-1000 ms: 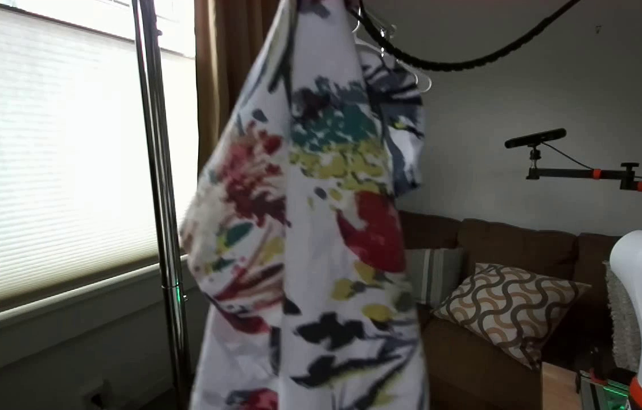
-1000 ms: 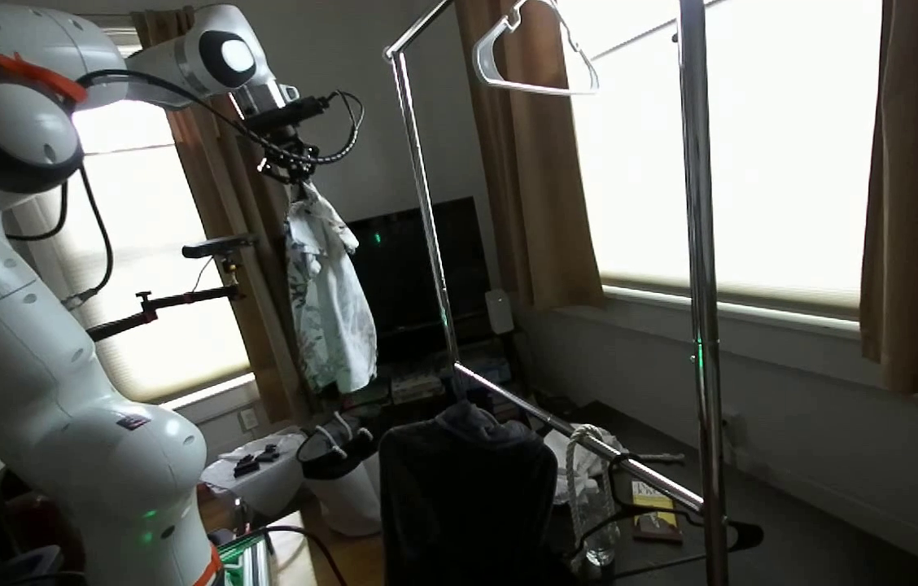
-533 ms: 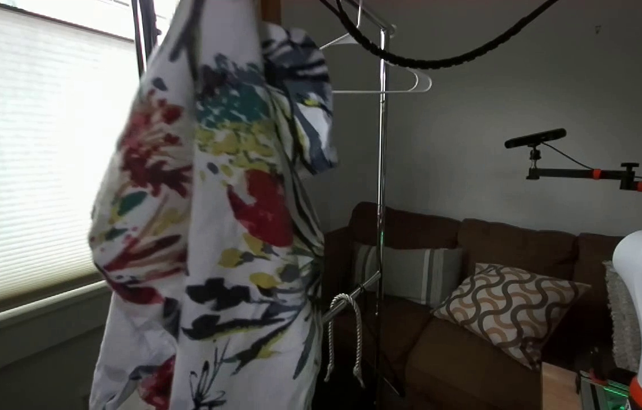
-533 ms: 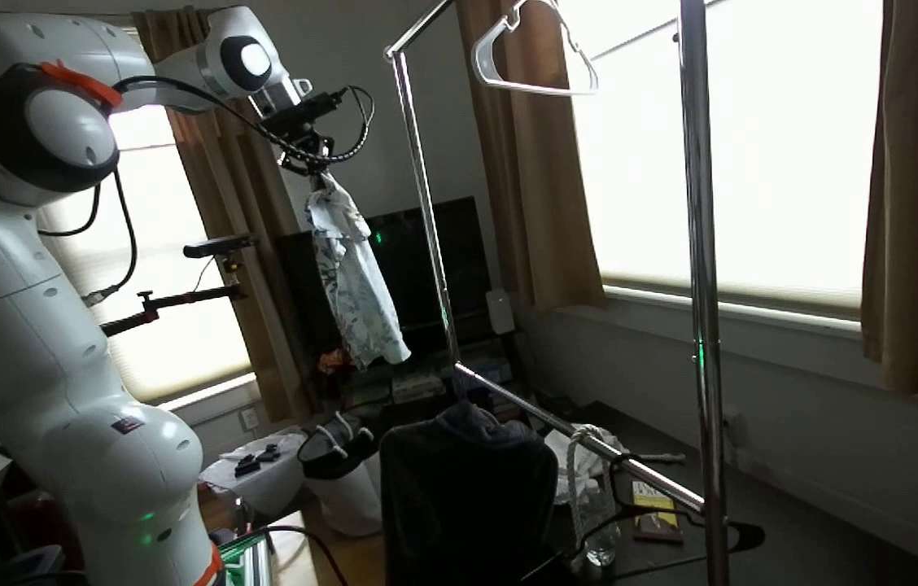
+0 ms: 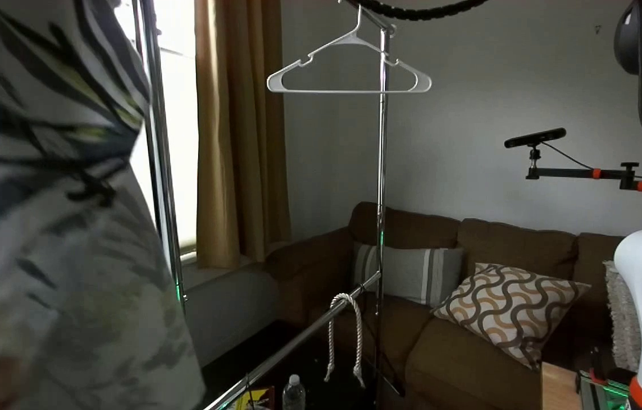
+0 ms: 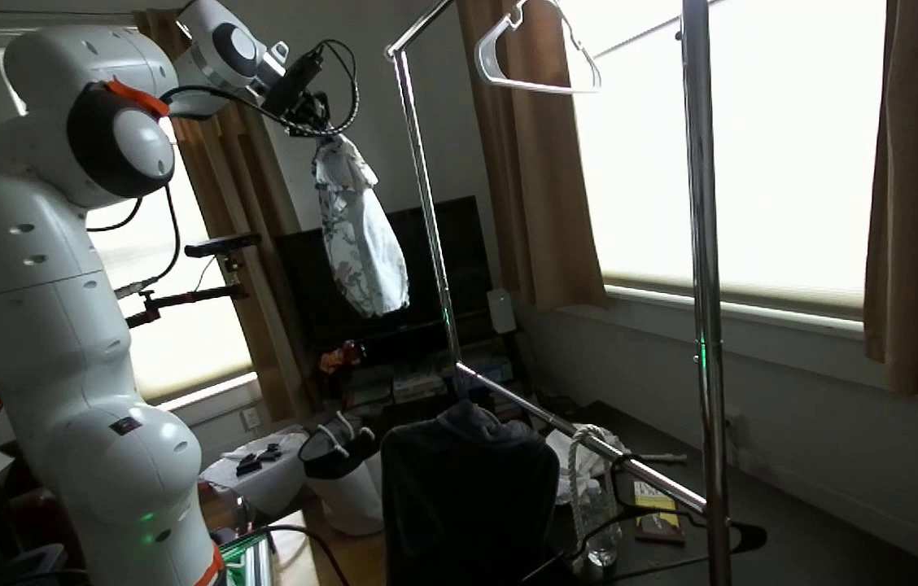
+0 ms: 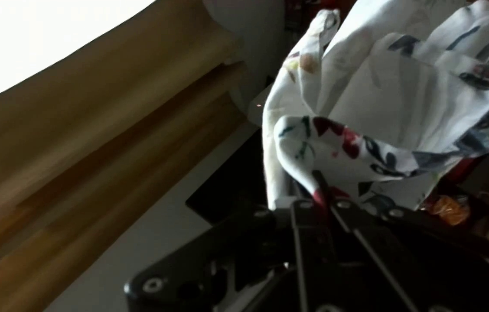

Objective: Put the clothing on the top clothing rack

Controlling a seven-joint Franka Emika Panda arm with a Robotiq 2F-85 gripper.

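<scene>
The clothing point(image 6: 357, 228), a whitish garment with a floral print, hangs limp from my gripper point(image 6: 323, 135) in an exterior view, to the left of the rack's upright pole. It also fills the left side of an exterior view point(image 5: 59, 228), close to the camera. In the wrist view my gripper point(image 7: 320, 197) is shut on a fold of the clothing point(image 7: 370, 95), which drapes beyond the fingertips. The top clothing rack bar point(image 6: 423, 26) shows at the upper edge of an exterior view, apart from the clothing; its end also shows there. Most of the bar is out of frame.
A white hanger point(image 5: 349, 91) hangs from the top bar. Upright poles point(image 6: 699, 244) and a low rail point(image 5: 298, 341) with a rope point(image 5: 358, 341) stand around it. A dark draped item point(image 6: 467, 496) stands below. A camera arm point(image 6: 190, 298) is behind the robot arm.
My gripper has risen and shifted slightly towards the rack in an exterior view, carrying the clothing. In an exterior view the clothing has swept left, uncovering the white hanger and low rail.
</scene>
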